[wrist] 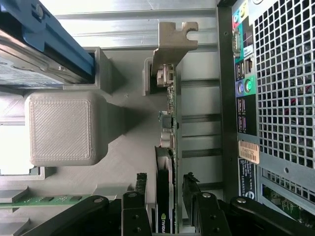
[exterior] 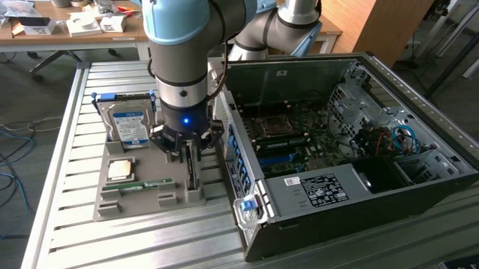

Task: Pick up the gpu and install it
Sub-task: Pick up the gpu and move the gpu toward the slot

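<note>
a slatted metal table (exterior: 67, 168) carries everything. on the exterior view's right stands an open computer case (exterior: 359, 218), its side panel off and its motherboard showing. the robot arm (exterior: 183, 45) comes straight down just beside the case, over a grey holder (exterior: 142, 174) that lies flat on the table. a silver hard drive (exterior: 129, 126) with a blue label stands upright at the holder's far end. the hand (exterior: 187, 147) hangs low over the gpu (exterior: 192, 168), which stands on edge in a slot on the side of the holder nearest the case, its metal bracket at the far end. in the wrist view the hand's two black fingers (wrist: 141, 184) sit spread apart on either side of the card's top edge, with a narrow gap on each side, gripping nothing. a narrow green memory stick (exterior: 146, 185) stands on edge in the holder, and a small square chip (exterior: 120, 170) rests near it.
</note>
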